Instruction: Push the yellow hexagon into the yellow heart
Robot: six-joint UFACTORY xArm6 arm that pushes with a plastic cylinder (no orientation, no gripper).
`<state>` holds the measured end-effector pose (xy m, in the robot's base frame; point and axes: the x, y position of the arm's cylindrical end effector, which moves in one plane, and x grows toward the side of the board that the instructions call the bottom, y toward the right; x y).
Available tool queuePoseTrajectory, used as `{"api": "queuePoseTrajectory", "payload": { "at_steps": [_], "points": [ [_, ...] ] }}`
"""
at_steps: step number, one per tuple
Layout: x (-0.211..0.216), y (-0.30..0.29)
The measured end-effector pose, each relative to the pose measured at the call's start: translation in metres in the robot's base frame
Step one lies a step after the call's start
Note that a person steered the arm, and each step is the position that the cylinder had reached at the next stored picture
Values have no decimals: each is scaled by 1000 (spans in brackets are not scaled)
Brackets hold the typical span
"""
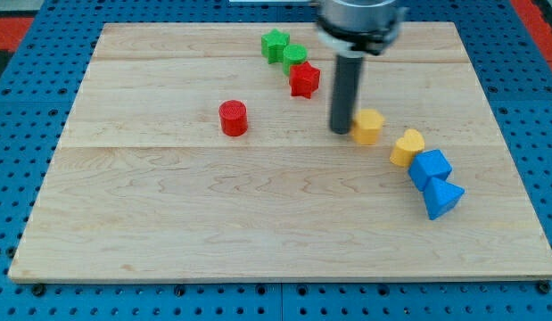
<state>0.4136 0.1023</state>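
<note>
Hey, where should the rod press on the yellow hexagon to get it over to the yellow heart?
Press the yellow hexagon on its left face, where my tip sits now. The yellow heart lies to its lower right, so push rightward and slightly down.

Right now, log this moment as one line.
my tip: touching yellow hexagon, on its left | yellow heart: right of hexagon, small gap | contact: not yet
</note>
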Motion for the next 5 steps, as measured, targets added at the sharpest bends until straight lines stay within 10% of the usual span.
{"api": "queuePoseTrajectory", "payload": {
  "at_steps": [3,5],
  "points": [
    [23,44],
    [82,-73]
  ]
}}
